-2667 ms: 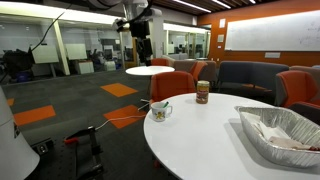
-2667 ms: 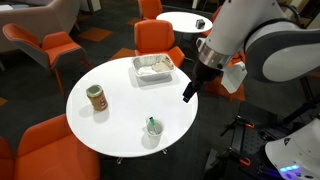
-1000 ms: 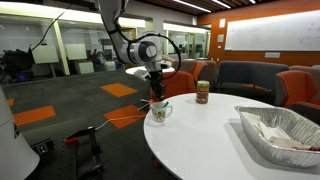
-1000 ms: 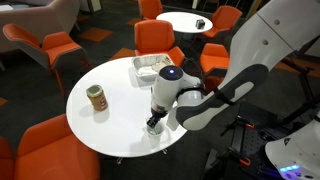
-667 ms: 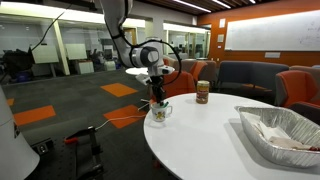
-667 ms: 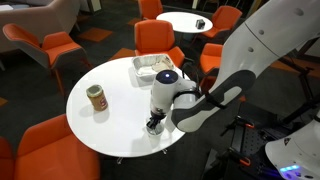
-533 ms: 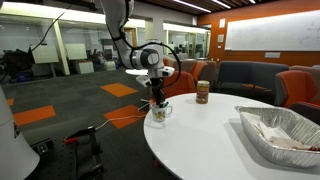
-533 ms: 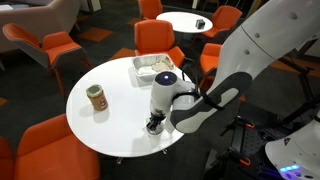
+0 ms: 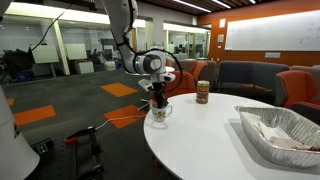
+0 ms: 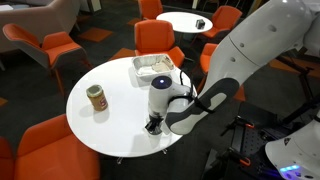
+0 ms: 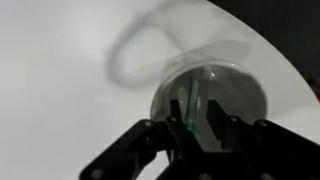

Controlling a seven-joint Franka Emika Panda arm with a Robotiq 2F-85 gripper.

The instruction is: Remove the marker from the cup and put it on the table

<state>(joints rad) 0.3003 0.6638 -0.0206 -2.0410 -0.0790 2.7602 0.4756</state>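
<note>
Where the gripper [image 9: 158, 103] hangs straight down over the cup [image 9: 160, 113], its fingertips reach the cup's mouth. Cup stands near the table [image 9: 222, 152] edge, handle out to one side.

Wrist view: cup [image 11: 212, 92] seen from above, round rim bright, picture blurred. Marker [image 11: 192, 104] in the cup, a thin greenish streak. Long axis runs up the picture, so it stands near upright, leaning slightly on the rim. Which end is up: cannot tell.

Gripper [image 11: 197, 135] fingers sit either side of the streak with a narrow gap showing. Whether they pinch the marker or only flank it: cannot tell.

In an exterior view the gripper [image 10: 153, 123] and arm cover most of the cup; marker not visible there.

Jar [image 10: 96, 97] well apart from the cup, upright on the table [image 10: 110, 125]. Foil tray [image 10: 155, 68] on the far side, also well apart.
</note>
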